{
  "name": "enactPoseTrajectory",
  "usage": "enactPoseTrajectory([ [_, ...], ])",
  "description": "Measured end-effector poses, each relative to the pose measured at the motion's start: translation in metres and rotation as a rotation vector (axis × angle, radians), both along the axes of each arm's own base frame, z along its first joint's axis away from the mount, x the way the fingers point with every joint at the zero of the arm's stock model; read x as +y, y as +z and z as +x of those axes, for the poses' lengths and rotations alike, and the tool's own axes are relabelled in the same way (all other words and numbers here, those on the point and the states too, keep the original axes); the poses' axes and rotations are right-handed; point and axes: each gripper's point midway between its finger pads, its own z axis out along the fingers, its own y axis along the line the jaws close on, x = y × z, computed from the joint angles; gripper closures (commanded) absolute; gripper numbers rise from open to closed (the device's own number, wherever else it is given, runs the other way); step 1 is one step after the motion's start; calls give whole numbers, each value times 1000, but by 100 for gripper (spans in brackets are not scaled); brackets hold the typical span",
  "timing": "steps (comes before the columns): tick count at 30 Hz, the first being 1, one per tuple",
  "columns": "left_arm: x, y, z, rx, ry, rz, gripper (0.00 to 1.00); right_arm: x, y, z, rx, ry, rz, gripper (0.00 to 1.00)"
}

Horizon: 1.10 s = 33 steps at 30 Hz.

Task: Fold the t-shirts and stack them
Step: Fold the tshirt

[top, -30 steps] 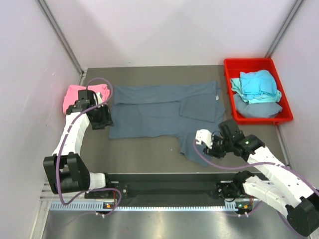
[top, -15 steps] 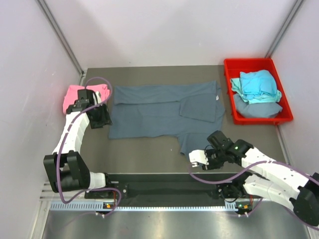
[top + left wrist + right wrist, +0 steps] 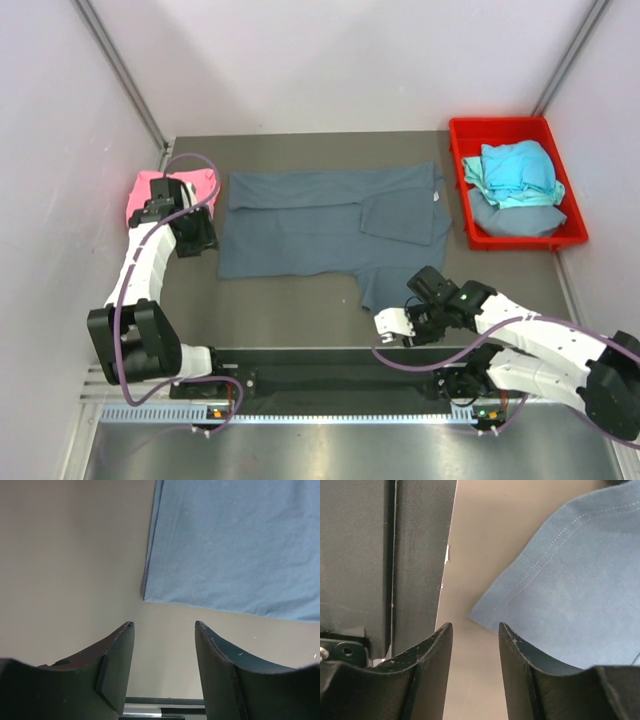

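Five shirts are seen from above. One grey shirt is spread across the middle of the bench, with a flap folded over on its right side and one part reaching toward the near edge. One pink shirt is bunched at the far left, beside the left arm. Three more are piled in the red bin at the far right: a bright blue shirt on a mint-green one, on top of a second grey shirt.

The left hand is held just beside the left edge of the spread grey shirt. In its wrist view the left hand is seen with its jaws well apart and nothing between them. The near left corner of the grey shirt lies flat on the bench just beyond the fingertips, not touched.

The right hand is lowered near the front of the bench, at the near tip of the grey shirt. In its wrist view the right hand is seen partly open and empty (only bare bench shows in the gap). A stitched corner of the grey shirt lies just ahead of the fingertips, and the dark rail at the bench's near edge is seen to one side.
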Motion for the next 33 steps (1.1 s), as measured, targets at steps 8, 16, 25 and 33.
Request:
enactPoseTrajectory([
  [8,4,0,0,0,12,1,43,0,-13,-1,10,9,-8,63],
  [16,7,-2,0,6,25,-4,42,7,-15,6,-24,8,24,88],
  [25,2,-14,-7,41,48,-63,41,5,-9,18,-99,-23,24,100],
  [33,-1,-47,-13,160,110,-159,40,21,45,48,-236,-89,116,100],
])
